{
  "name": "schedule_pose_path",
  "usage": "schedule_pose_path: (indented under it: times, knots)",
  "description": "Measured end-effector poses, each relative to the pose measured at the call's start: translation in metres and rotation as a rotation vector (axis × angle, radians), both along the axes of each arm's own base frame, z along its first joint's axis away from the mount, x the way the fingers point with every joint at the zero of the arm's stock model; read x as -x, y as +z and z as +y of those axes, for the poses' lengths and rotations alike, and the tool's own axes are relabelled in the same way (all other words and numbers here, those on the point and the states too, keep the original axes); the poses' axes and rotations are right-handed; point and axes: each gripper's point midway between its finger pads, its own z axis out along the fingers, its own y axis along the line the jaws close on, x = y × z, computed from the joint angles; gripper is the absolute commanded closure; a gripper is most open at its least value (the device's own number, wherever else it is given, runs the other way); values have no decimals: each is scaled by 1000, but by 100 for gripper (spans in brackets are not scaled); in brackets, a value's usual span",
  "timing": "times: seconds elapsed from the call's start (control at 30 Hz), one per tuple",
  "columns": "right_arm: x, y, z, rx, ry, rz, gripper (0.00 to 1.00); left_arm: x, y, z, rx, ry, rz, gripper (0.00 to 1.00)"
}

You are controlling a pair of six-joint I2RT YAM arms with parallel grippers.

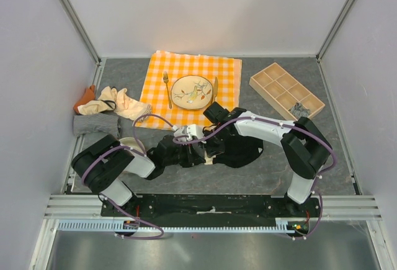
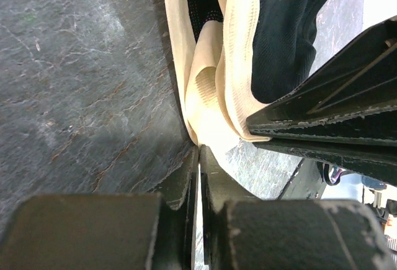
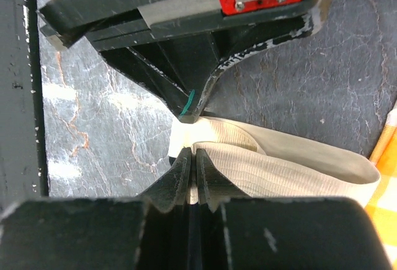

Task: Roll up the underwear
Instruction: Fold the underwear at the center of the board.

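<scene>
Left pincer point(image 2: 198, 153): clamped on the cream band point(image 2: 239, 77) of the black underwear point(image 2: 288, 28), lying mid counter point(image 2: 74, 84). Right pincer point(image 3: 191, 158): clamped on that band, just beside. Advice: hold both grips level and turn together, so the roll starts tight, not skewed.

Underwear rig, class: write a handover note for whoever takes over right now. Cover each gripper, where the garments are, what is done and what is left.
Left gripper: shut on the cream band of the black pair.
Right gripper: shut on the same band, tip to tip with the left.
Black pair: on the table before the arms, not yet rolled.
Loose pile, far left: striped pair, cream pairs, orange one.
Done, it seems: a striped bundle in the tray's end compartment.
Left: roll the black pair, then the pile.
</scene>
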Motion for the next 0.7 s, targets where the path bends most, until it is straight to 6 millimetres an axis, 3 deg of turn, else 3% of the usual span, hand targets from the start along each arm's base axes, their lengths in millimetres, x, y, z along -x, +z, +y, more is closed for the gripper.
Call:
schedule_pose_path:
  times: [0.17,0.3,0.47,0.7]
  knots:
    - [2,3,3,-16,-4,17,86,1,1,1,-1,0,0,83]
    - [2,-4,4,-4,-17,36,72,7,5,8,-2,7,-3,70]
    - [7,-17,3,17,-19,77,58,9,21,16,16,30,-41,66]
    - [20,0,1,-25,3,142,52,10,47,27,31,58,-110,65]
